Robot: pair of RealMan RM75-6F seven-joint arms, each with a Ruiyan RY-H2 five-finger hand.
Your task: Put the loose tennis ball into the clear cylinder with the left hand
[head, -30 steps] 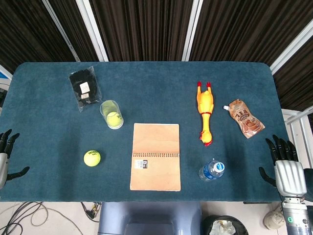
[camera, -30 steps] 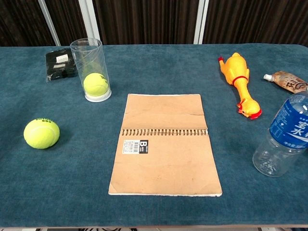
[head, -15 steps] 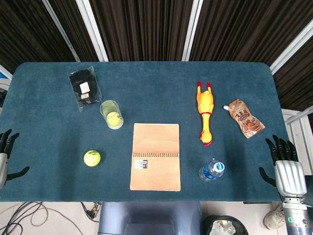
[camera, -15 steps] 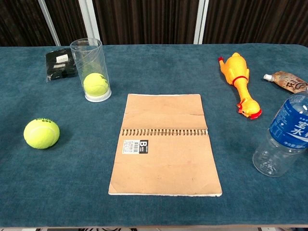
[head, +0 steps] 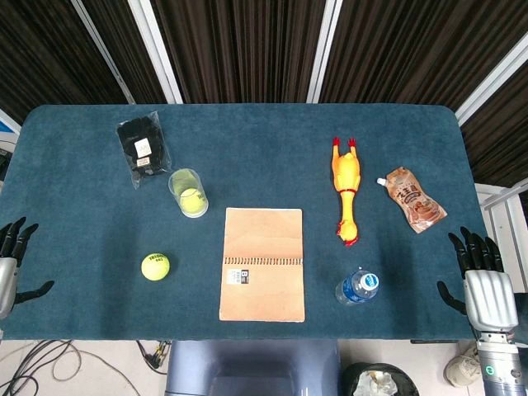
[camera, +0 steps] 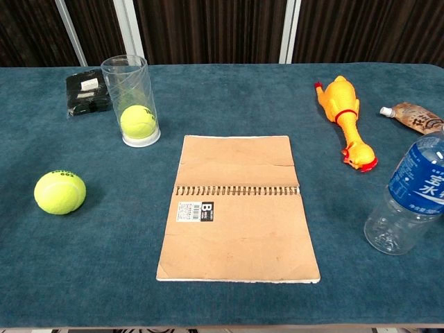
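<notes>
Our left hand (head: 10, 262) has edged slightly inward, both it and the right hand (head: 481, 280) spread empty, seen only from the head view

On the surface (head: 272, 140), the notebook (head: 263, 263) lies near the middle, toward the near edge. Left of it, well apart, sits the loose tennis ball (head: 154, 266). Farther back, between that ball and the far-left packet (head: 142, 151), stands the cylinder (head: 188, 192) upright with another ball (head: 190, 198) in it; the packet lies just behind and left of the cylinder. Right of the notebook lies the rubber chicken (head: 346, 198), lengthwise from far to near. The bottle (head: 357, 286) stands near the chicken's near end, by the near edge. The pouch (head: 414, 199) lies right of the chicken.
</notes>
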